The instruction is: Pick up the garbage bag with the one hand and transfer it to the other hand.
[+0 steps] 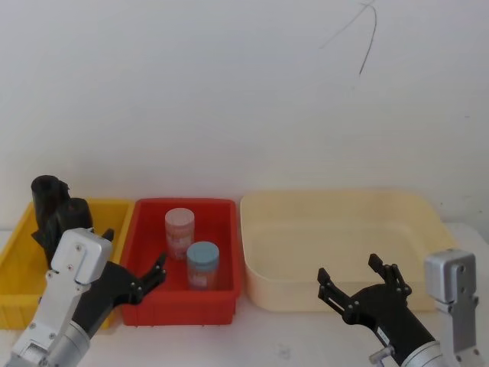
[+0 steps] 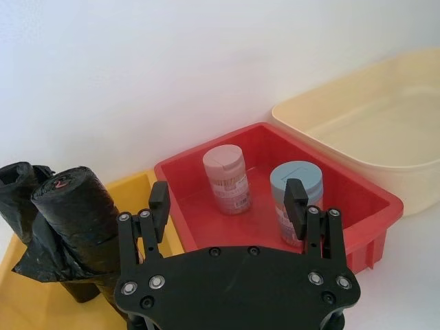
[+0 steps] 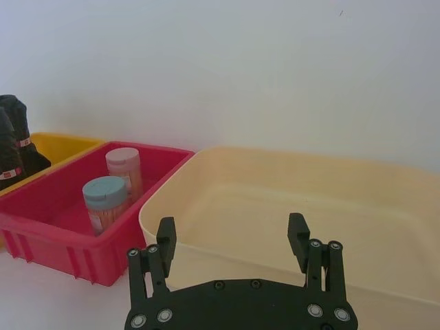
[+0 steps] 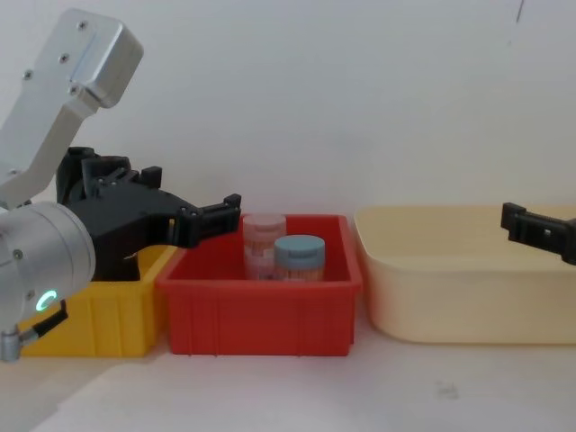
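Reach phase: left gripper (image 2: pixel 227 194), jaws parted, must next straddle the garbage bag (image 2: pixel 74 220) beside it; right gripper (image 1: pixel 348 267) idles, likewise parted.

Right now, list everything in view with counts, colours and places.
yellow plastic bin: one, yellow, robot's left
red plastic bin: one, red, middle
cream plastic tub: one, cream, robot's right
black plastic garbage bag rolls: two, black, standing in the yellow bin
lidded plastic jars: two, pink-lidded and blue-lidded, upright in the red bin
left gripper: one, black, open, by the yellow and red bins
right gripper: one, black, open, before the cream tub
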Robot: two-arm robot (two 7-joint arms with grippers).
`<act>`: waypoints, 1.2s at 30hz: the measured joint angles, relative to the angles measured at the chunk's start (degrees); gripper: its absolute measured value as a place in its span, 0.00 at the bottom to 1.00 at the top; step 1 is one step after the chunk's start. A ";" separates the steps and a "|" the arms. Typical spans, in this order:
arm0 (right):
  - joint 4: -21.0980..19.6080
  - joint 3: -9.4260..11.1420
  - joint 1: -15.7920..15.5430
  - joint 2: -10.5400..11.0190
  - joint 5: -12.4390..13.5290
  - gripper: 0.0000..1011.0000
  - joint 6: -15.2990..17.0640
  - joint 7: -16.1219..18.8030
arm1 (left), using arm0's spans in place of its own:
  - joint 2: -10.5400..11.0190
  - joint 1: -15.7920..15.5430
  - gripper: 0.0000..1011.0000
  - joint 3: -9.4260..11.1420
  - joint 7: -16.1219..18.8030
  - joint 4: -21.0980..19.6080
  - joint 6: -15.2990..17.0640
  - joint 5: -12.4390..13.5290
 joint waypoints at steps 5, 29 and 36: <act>0.00 0.00 0.00 0.00 0.00 0.99 0.00 0.00 | 0.00 0.00 0.99 0.00 0.00 0.00 0.00 0.00; 0.00 0.00 0.00 0.00 0.00 0.99 0.00 0.00 | 0.00 0.00 0.99 0.00 0.00 0.00 0.00 0.00; 0.00 0.00 0.00 0.00 0.00 0.99 0.00 0.00 | -0.05 -0.03 0.99 0.00 -0.01 0.00 0.00 0.02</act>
